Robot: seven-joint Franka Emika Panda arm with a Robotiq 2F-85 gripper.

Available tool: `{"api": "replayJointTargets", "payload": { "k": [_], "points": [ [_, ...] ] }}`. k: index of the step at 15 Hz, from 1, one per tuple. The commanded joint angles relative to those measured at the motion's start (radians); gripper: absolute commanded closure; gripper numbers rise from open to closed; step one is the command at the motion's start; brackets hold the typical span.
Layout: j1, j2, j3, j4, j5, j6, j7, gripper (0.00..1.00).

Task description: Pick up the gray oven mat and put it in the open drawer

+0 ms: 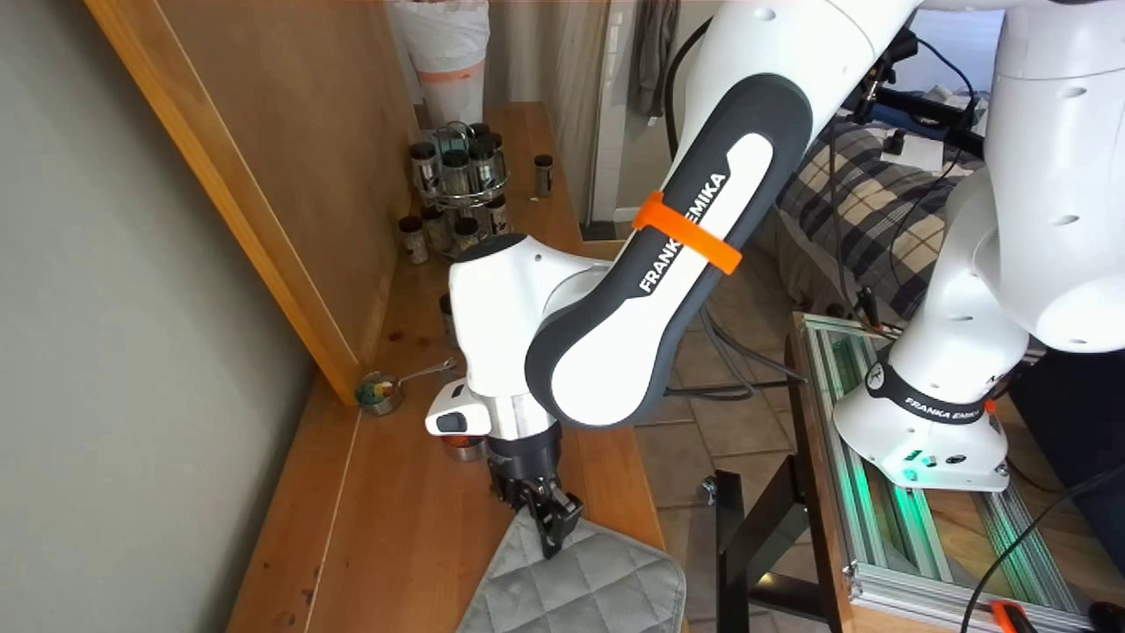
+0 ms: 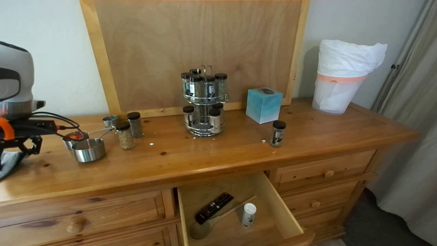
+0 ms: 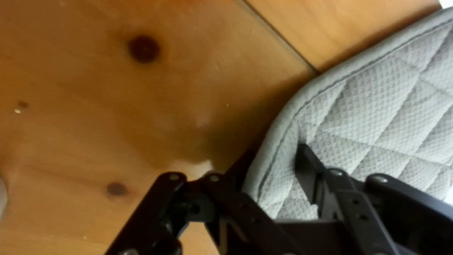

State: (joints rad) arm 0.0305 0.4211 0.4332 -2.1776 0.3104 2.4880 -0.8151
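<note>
A home, by its plaid-covered bed (image 1: 866, 230), knobbed wooden dresser (image 2: 218, 158), tissue box (image 2: 261, 106) and curtain (image 2: 411, 153).

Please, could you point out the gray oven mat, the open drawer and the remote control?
Gray oven mat (image 3: 375, 120), wrist view: its quilted surface.
Open drawer (image 2: 275, 205), in an exterior view: side wall's inner face.
Remote control (image 2: 214, 207), in an exterior view: its button side.

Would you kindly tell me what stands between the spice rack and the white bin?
In an exterior view, a blue tissue box stands between the spice rack and the white bin; a spice jar stands nearer the front.
</note>
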Motion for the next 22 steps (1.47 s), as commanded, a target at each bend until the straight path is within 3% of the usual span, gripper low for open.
{"api": "replayJointTargets", "payload": {
  "k": [1, 2, 7, 14, 22],
  "points": [
    [0.002, 0.018, 0.008, 0.02, 0.031, -0.016, -0.042, 0.95],
    [0.004, 0.01, 0.009, 0.017, 0.031, -0.012, -0.043, 1.0],
    [0.017, -0.07, 0.007, -0.04, 0.019, 0.035, -0.03, 0.98],
    [0.076, -0.328, -0.025, -0.181, -0.025, 0.062, 0.084, 0.98],
    [0.157, -0.684, -0.139, -0.363, -0.31, 0.052, 0.392, 0.98]
  ]
}}
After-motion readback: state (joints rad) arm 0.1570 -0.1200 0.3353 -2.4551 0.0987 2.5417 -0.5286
